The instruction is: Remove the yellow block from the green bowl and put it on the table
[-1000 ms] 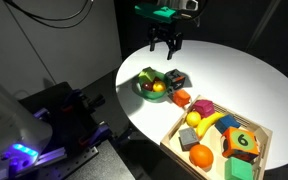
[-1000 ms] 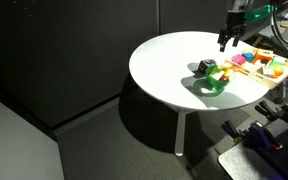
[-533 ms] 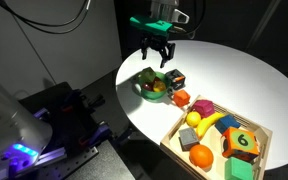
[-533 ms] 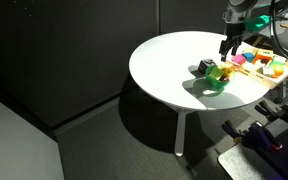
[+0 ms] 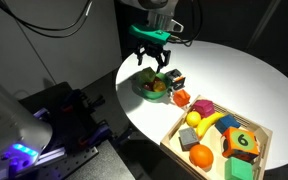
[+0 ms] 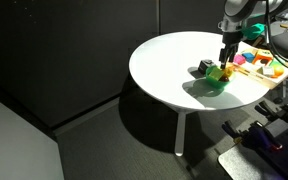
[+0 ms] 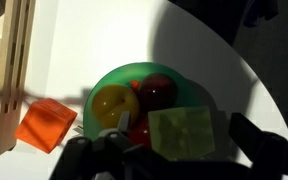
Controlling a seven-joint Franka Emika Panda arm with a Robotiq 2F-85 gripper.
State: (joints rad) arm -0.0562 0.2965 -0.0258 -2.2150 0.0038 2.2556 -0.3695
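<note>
The gripper (image 5: 152,67) hovers right over the green bowl (image 5: 150,91), fingers spread wide apart. The yellow block (image 7: 114,103) sits inside the bowl beside a red piece (image 7: 156,92). The bowl stands close to the table (image 5: 234,70) edge.

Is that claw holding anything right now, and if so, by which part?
Nothing is held. The gripper hangs open over the green bowl, and the yellow block lies in the bowl, ungripped.
</note>
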